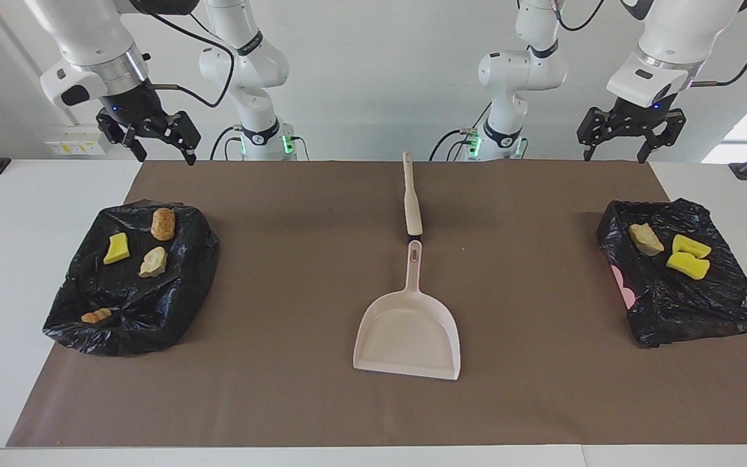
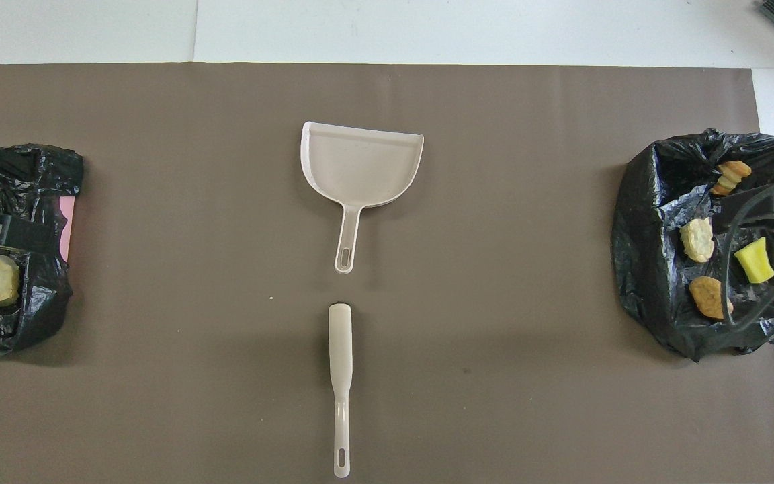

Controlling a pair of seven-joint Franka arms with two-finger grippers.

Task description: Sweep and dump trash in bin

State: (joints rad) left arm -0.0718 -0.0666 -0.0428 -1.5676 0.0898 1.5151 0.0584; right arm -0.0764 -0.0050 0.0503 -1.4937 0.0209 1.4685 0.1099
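Brown mat [image 1: 283,292] covers white table [image 1: 23,214], white wall [image 1: 380,65]; left gripper [image 1: 615,155] and right gripper [image 1: 163,157] raised, open, empty.

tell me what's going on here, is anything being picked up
Nothing is held right now. The left tool and the right tool both hang open in the air near the robots' edge of the table, each at its own arm's end. All the trash sits in the two bag-lined bins: four scraps in the bin at the right arm's end, three in the bin at the left arm's end. The dustpan and hand brush lie end to end mid-table, untouched.
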